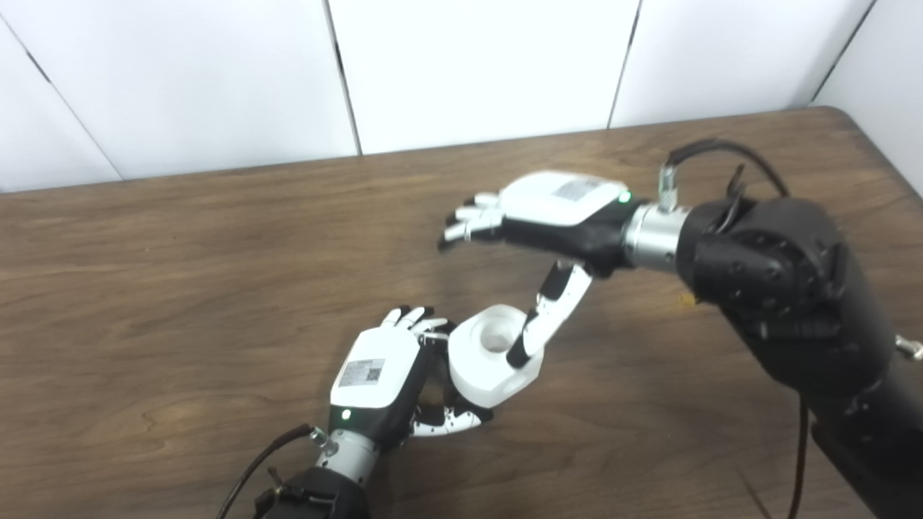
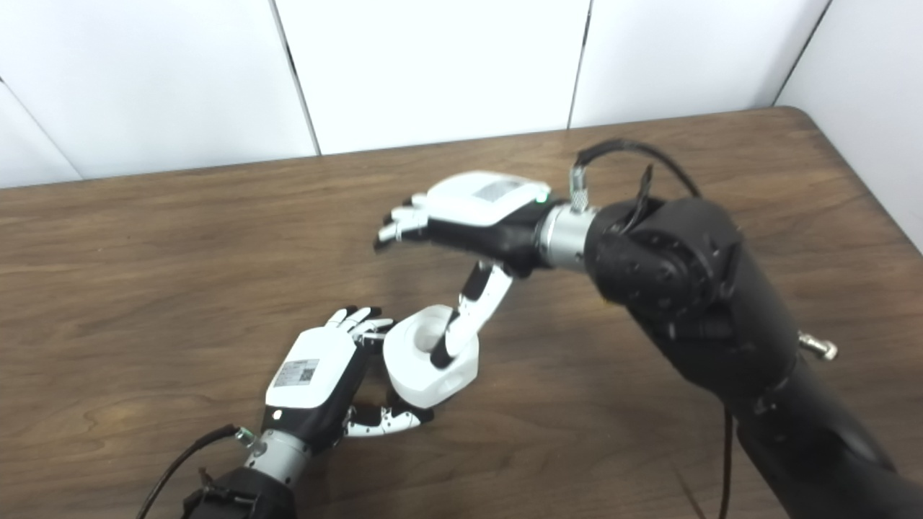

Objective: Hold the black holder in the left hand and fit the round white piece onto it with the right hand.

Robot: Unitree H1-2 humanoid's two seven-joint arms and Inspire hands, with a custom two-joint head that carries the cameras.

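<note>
The round white piece [image 1: 479, 378] is a thick ring with a hollow centre, tilted, just right of my left hand [image 1: 378, 382]. That hand is curled around a dark part, the black holder [image 1: 433, 378], which is mostly hidden between the palm and the white piece. The white piece appears to sit against the holder. My right hand [image 1: 548, 209] hovers above and behind with its fingers [image 1: 472, 220] spread out to the left. Its thumb [image 1: 541, 324] points down and its tip touches the near rim of the white piece [image 2: 425, 375].
A brown wooden table [image 1: 180, 288] fills the view, with white wall panels behind it. Its right edge and far right corner show at the upper right. A black cable [image 1: 714, 148] loops above the right wrist.
</note>
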